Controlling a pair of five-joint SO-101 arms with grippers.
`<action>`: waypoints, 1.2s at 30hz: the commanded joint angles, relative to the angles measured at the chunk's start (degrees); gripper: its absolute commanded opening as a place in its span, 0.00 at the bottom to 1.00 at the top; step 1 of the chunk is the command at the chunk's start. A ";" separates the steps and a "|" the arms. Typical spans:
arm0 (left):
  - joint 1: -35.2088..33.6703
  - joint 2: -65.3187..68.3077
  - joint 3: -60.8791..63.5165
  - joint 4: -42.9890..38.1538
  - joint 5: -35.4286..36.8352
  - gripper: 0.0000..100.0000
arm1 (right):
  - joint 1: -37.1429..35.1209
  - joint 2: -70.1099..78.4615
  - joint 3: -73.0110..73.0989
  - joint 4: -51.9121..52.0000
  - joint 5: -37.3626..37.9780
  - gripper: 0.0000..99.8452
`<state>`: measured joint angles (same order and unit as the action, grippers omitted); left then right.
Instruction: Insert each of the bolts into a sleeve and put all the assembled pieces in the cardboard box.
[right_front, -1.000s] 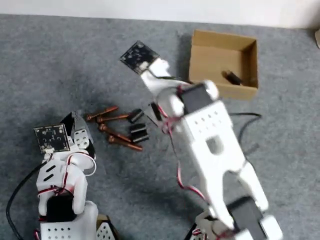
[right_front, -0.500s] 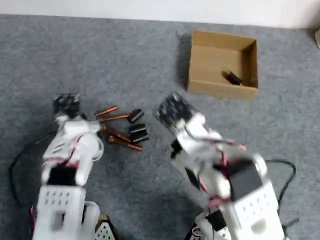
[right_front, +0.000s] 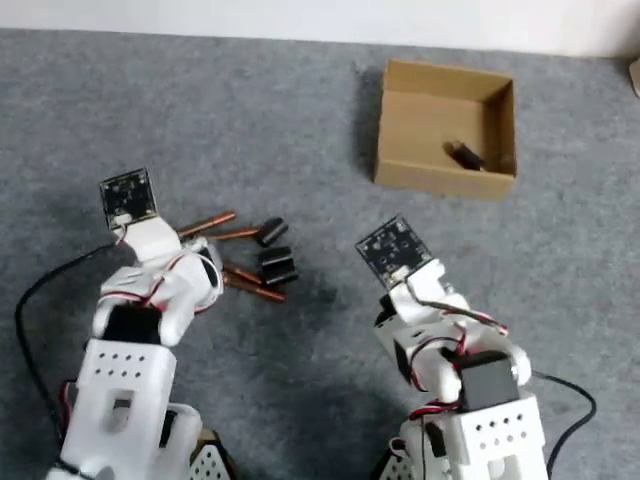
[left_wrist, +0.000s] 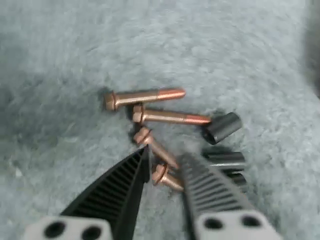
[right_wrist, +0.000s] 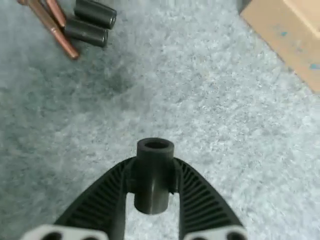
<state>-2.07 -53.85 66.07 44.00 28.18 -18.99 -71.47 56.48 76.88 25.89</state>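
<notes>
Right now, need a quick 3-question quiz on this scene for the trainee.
1. True or false: the right tool is empty.
2. How many bolts lie loose on the table? A) two B) four C) six
3. Fill in: the box holds ___ dark piece.

Key:
1. False. It is shut on a sleeve.
2. B.
3. One.
</notes>
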 joint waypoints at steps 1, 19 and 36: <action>-0.75 6.46 -4.53 -1.14 2.46 0.25 | 0.48 -2.51 5.58 -7.87 -0.79 0.00; 4.26 27.74 -6.90 -15.21 17.41 0.14 | -3.38 -8.57 19.12 -15.52 -2.46 0.00; 1.98 27.91 -6.99 -15.03 19.43 0.14 | -3.38 -8.40 24.48 -22.29 -2.46 0.00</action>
<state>0.40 -26.07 61.23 29.93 47.60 -21.80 -79.47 81.10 56.13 23.87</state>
